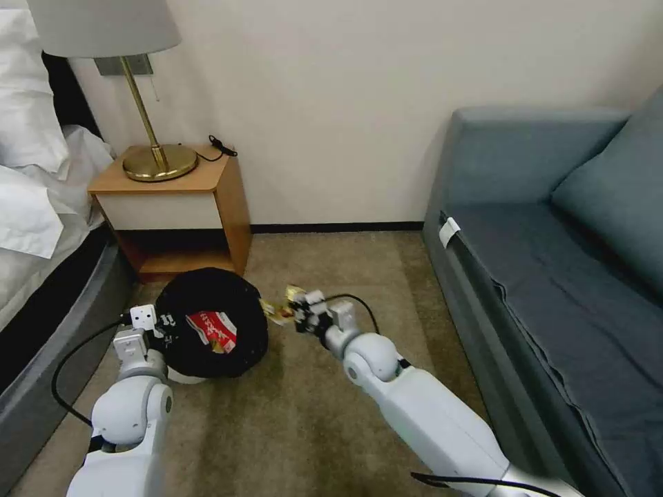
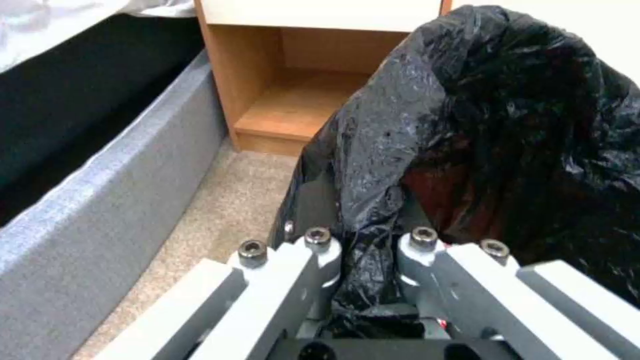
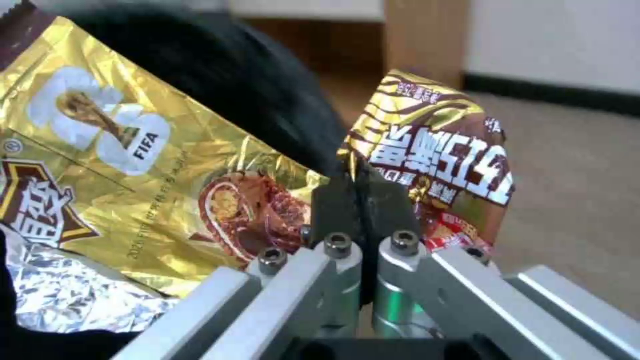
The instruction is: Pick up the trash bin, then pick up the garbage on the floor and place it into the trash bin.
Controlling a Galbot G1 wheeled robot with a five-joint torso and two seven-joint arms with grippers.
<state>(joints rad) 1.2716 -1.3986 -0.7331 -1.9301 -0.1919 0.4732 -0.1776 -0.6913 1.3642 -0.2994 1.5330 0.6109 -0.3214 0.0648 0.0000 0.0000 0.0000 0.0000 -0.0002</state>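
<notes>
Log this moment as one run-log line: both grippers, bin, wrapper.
left gripper: shut on bin rim | right gripper: shut on gold wrapper, beside bin | red wrapper: in bin

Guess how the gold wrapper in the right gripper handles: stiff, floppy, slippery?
Probably floppy: the gold wrapper folds and creases either side of the right gripper, which pinches it shut. Likely very light; it looks like thin, empty foil. Its glossy film may be slippery, so it could slide out near the trash bin, which the left gripper grips by its rim.
</notes>
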